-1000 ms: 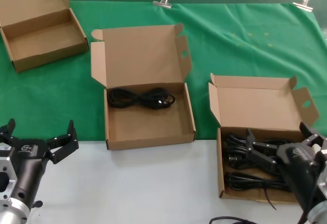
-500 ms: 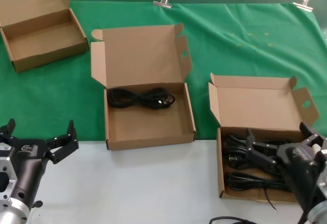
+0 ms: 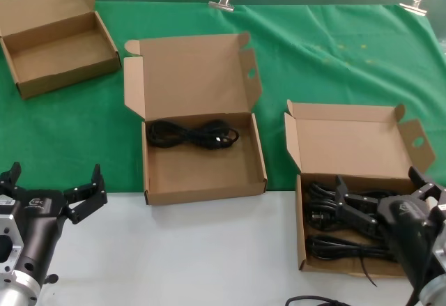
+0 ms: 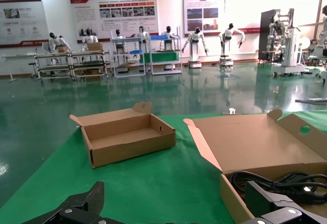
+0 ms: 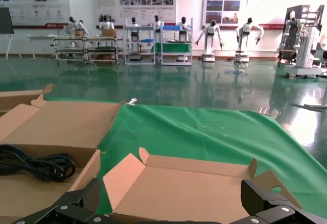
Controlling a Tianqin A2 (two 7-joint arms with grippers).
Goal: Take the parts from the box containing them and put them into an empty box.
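The box with the low splayed lid (image 3: 301,240) sits at the front right and holds several black coiled cords (image 3: 327,245). My right gripper (image 3: 380,184) hangs open and empty just above those cords. In the right wrist view it (image 5: 171,206) faces that box's lid (image 5: 189,188). The box with the lid folded back (image 3: 202,177) stands in the middle, and one black cord (image 3: 191,135) lies along its back wall. My left gripper (image 3: 54,177) is open and empty over the white table at the front left. In the left wrist view it (image 4: 173,211) sits beside the middle box.
A flatter oblong box (image 3: 59,48) lies empty at the far left on the green cloth (image 3: 313,62). Two metal clips (image 3: 221,1) hold the cloth's far edge. The white table front (image 3: 209,250) lies between the arms.
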